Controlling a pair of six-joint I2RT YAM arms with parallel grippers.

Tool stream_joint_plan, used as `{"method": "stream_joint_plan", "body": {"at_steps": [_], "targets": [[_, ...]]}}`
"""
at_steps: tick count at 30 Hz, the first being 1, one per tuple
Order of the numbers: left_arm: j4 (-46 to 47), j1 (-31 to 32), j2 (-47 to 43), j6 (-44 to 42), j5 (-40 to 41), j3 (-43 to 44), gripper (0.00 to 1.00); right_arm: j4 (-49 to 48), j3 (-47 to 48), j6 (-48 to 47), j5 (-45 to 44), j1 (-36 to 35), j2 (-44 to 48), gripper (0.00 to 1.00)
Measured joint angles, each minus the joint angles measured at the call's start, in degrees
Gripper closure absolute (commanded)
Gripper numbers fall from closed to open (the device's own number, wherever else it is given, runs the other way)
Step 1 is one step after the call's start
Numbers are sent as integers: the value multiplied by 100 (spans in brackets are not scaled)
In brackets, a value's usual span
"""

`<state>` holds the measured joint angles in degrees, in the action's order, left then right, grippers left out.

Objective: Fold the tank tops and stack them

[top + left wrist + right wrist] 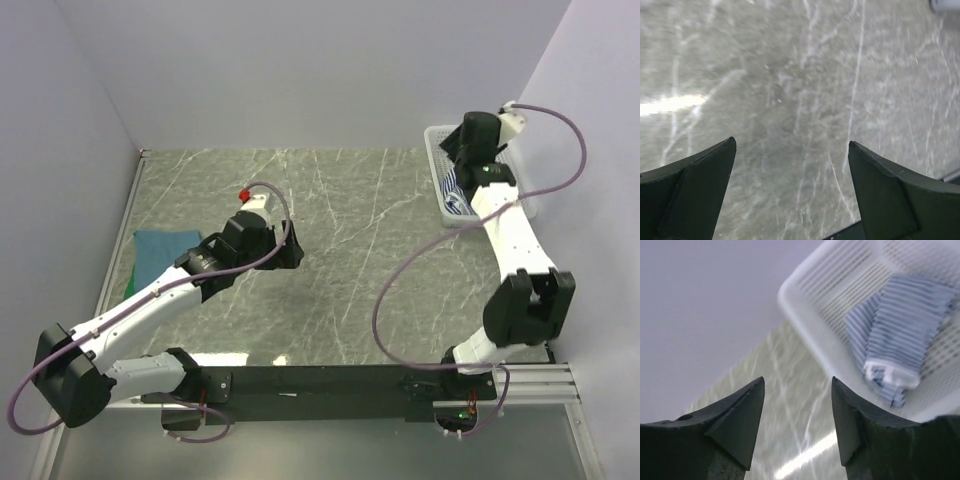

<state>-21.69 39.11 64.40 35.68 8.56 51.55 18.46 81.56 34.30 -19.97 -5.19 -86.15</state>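
Left fingers [700, 180] wide open, empty over tabletop [805, 75], right fingers [735, 420] parted, empty, striped tank top [900, 335] in white mesh basket [810, 295] upper right, teal tank top [165, 248] far left.

A white mesh basket [436, 165] [810, 315] on a marbled grey-green desk [350, 230] [800, 100].
The mesh basket sits at the desk's far right corner, beside the pale wall [300, 70]; white veins cross the desk.

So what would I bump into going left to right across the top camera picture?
Blue top → left gripper → white basket with the striped top inside.
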Motion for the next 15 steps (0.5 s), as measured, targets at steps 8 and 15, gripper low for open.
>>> {"method": "stream_joint_plan", "body": {"at_steps": [8,15], "targets": [[173,201,79,-153,-407,48,1,96,1488,273,-280,1097,-2337,34],[308,212,-96,-151,-730,-72,1,975,2907,319,-28,1412,-4297,33]]}}
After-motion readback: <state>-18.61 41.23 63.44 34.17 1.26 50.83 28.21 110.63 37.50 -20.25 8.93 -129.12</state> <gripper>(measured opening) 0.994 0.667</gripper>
